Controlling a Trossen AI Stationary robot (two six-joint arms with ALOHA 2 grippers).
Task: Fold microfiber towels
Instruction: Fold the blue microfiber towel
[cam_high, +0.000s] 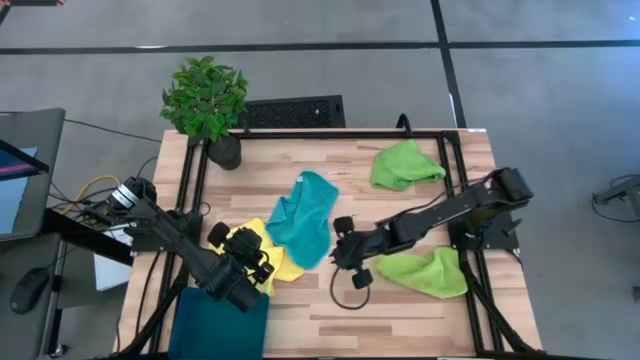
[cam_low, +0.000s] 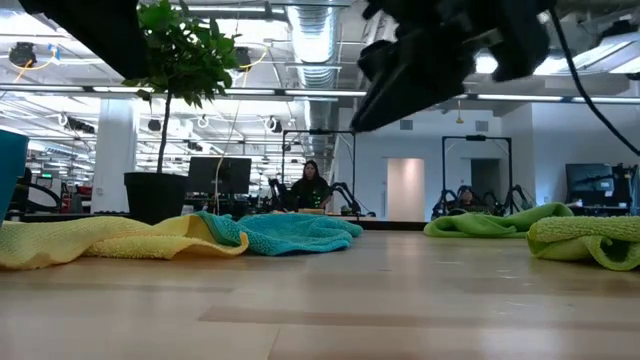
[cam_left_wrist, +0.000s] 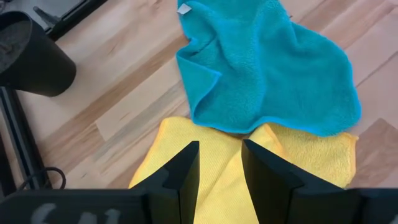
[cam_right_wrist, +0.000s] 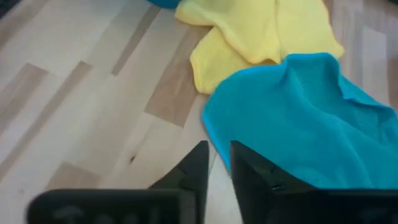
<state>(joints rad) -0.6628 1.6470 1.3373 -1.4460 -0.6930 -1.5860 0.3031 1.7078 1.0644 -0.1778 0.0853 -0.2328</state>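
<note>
Table (cam_high: 400, 310): pale wood planks in a black frame; largest item, bearing all the rest.

Dark teal tray (cam_high: 215, 325): rigid, at the near left corner, partly under the left arm. We see no folded cloth on it, though the arm hides part of it.

Teal towel (cam_high: 305, 215): rumpled, mid-table, its lower edge lapping over the yellow one. Not folded.

Lime green towel, near (cam_high: 430, 272): bunched at the right side beside the right arm. Not folded.

Lime green towel, far (cam_high: 403, 163): heaped toward the far right corner, well apart from both arms. Not folded.

Yellow towel (cam_high: 272, 262): crumpled, partly beneath the teal cloth and just beside the left arm's end. Not folded.

Potted plant (cam_high: 207, 100): far left corner, untouched.

Progress, as we judge it: all four cloths lie loose, so the folding is at its start and every piece is left to do.

Right gripper (cam_right_wrist: 216, 163): arm stretched high across the table from the right, fingers just above the teal towel's edge, a narrow gap between them, nothing held.

Left gripper (cam_left_wrist: 219, 163): arm angled in from the left corner, poised over the yellow towel, fingers apart and empty.
</note>
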